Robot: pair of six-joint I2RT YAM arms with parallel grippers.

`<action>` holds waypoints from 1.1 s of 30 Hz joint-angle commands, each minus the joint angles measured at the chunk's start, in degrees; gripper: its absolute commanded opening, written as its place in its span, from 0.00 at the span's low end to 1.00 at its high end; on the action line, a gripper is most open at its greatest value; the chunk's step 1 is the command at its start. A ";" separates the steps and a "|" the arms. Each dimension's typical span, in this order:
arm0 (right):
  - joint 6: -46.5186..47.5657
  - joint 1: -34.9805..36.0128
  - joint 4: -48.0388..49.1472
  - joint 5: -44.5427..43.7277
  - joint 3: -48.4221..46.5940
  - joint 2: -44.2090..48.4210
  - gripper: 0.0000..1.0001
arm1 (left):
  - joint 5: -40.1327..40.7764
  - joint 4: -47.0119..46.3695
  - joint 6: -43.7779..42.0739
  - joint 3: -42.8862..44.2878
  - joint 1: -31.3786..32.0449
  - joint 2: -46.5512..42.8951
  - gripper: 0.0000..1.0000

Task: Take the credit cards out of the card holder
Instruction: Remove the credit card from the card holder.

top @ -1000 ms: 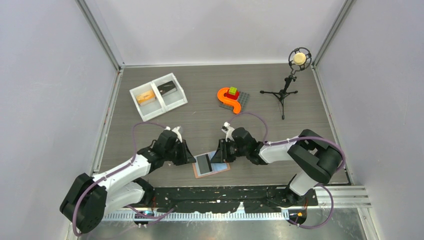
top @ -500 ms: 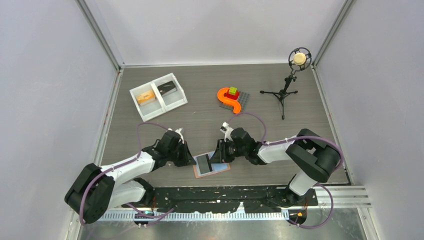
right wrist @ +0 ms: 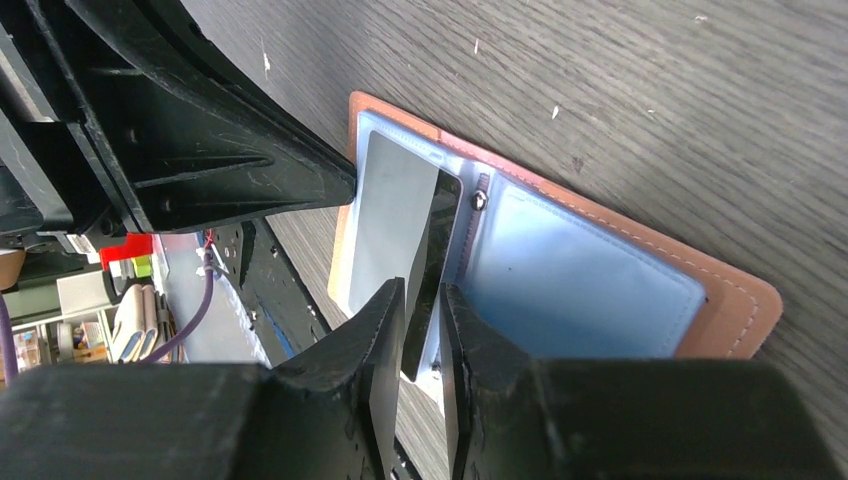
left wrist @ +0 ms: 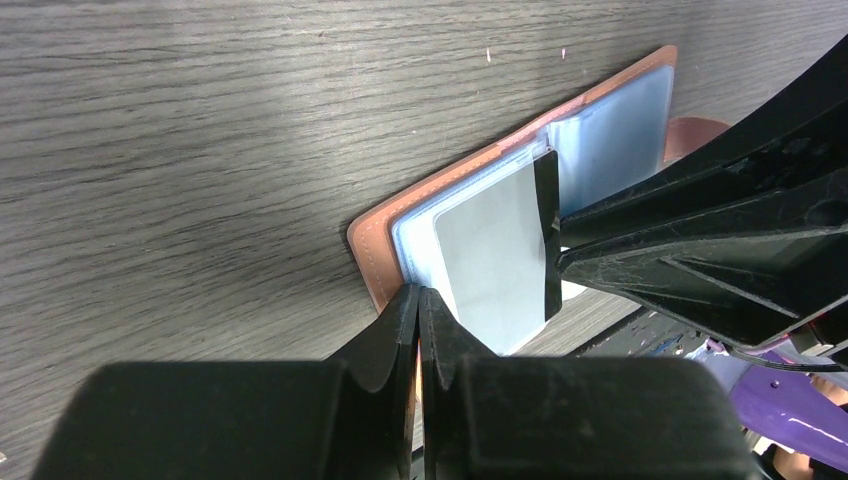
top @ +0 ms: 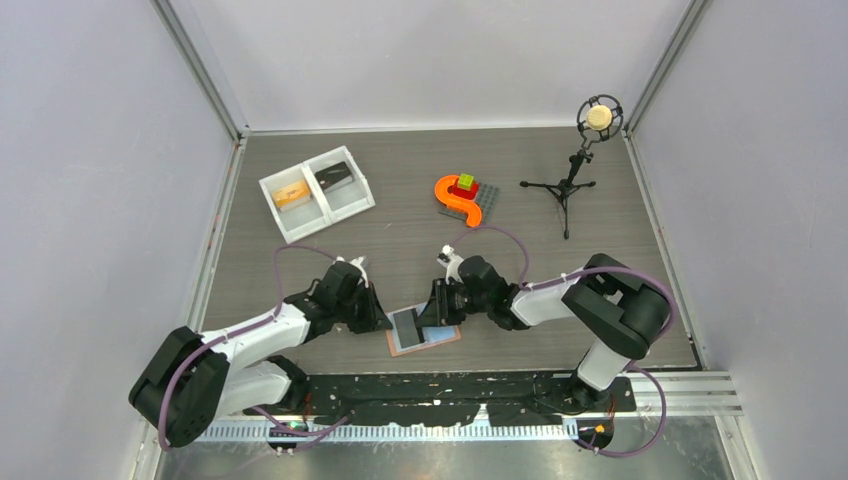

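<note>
1. A dark wood-grain table [top: 400, 245] is seen from above, with two robot arms reaching in from its near edge.
2. The card holder [top: 445, 335] lies spread open and flat near the table's near edge, between the two arms. It is salmon-brown outside with light blue pockets inside.
3. A dark grey credit card [right wrist: 390, 220] sits over the holder's left half, its inner edge tilted up off the pocket.
4. The right gripper [right wrist: 422, 288] has its jaws drawn in narrow, one on each side of the card's raised edge, closing on it.
5. The left gripper [left wrist: 418, 295] has its jaws pressed together with no gap. Its tips rest at the holder's outer left edge; whether they pinch the leather cannot be told.
6. Well apart, toward the far left, stands a white two-compartment tray [top: 318, 195].
7. Near the far middle is an orange curved toy piece [top: 455, 195], and at the far right a microphone on a tripod [top: 598, 117].
</note>
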State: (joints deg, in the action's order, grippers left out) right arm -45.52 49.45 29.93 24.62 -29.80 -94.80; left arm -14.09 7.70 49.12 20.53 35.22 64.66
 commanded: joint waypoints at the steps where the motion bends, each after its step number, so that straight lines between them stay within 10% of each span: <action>1: -1.09 0.29 4.35 0.91 -0.74 -1.39 0.26 | 2.17 -0.32 -0.43 -0.76 0.44 0.82 0.05; 8: -2.24 -0.10 6.24 0.84 0.71 -0.61 0.06 | 3.74 2.31 -1.06 0.17 0.48 1.11 0.05; 33: -1.02 -3.04 -13.17 -5.91 2.47 18.88 0.05 | 4.25 6.98 -4.85 5.62 0.82 -4.30 0.17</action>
State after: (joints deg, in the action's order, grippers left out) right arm -45.76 46.74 21.96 22.00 -26.28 -80.42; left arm -11.55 12.05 47.42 22.37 35.83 63.24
